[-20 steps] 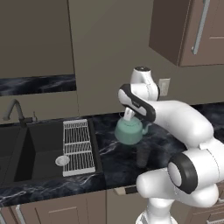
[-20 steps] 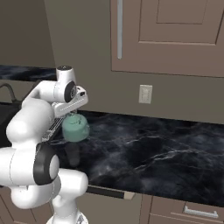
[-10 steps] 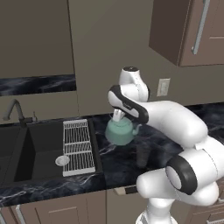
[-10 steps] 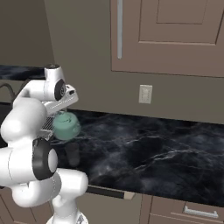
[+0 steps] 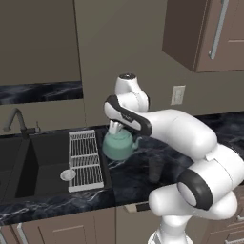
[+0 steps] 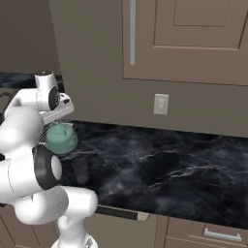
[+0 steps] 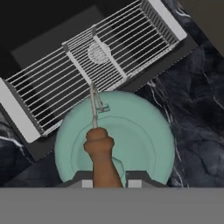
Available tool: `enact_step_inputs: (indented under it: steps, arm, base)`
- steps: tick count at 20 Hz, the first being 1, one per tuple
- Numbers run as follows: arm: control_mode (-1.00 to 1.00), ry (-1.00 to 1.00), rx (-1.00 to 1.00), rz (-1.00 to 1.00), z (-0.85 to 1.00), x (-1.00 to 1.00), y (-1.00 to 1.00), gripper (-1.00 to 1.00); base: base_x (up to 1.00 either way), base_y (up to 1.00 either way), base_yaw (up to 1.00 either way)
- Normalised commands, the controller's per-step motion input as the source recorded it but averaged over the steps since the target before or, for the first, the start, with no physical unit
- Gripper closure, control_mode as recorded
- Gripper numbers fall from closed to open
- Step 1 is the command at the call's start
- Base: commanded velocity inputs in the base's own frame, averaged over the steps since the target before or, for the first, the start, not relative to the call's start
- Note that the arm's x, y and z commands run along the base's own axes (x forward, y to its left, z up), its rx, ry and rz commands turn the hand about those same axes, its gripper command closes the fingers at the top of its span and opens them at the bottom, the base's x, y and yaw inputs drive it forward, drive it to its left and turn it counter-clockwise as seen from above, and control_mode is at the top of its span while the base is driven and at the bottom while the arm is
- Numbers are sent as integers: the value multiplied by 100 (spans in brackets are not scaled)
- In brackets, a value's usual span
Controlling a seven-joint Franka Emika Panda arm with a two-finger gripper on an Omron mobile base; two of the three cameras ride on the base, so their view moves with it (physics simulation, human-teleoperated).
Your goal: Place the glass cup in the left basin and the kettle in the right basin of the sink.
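- Left base view: my tool (image 5: pixel 116 129) hangs over the dark marble desk (image 5: pixel 128 176), clamped on the top handle of the kettle (image 5: pixel 118 145), and the mint-green body rides clear of the stone just right of the white wire rack (image 5: pixel 85 159). The rack lies over the right basin (image 5: pixel 47 162) of the black sink (image 5: pixel 19 190), with a round white drain (image 5: pixel 67 175) under its near end (the faucet (image 5: pixel 16 121) curves up behind the basins). The glass cup (image 5: pixel 155 169) stands upright on the desk, near the kettle and nearer to my base.
- Right base view: the kettle (image 6: pixel 61 138) hangs under my wrist, above the desk (image 6: pixel 160 169); the glass cup (image 6: pixel 80 170) stands below it and a little to the right, apart from it.
- Hand view: my fingers (image 7: pixel 87 183) pinch the brown-orange handle (image 7: pixel 102 157) from both sides, directly over the green lid. Beyond the kettle (image 7: pixel 140 140) the wire rack (image 7: pixel 87 70) lies across the black basin, the drain showing through its bars.
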Motion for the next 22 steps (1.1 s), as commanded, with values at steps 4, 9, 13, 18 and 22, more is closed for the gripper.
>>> enact_step_inputs:
  steps: [4, 9, 13, 18, 22]
  arm:
    - [-100, 0, 0, 2, 0, 0, 58, 100]
    - [-100, 0, 0, 1, 0, 0, 58, 100]
    - [-100, 0, 0, 1, 0, 0, 59, 100]
    - [-100, 0, 0, 0, 0, 8, 57, 100]
    - [-100, 0, 0, 0, 0, 12, 52, 100]
  base:
    - [0, 0, 0]
    - [0, 0, 0]
    - [0, 0, 0]
    - [0, 0, 0]
    - [0, 0, 0]
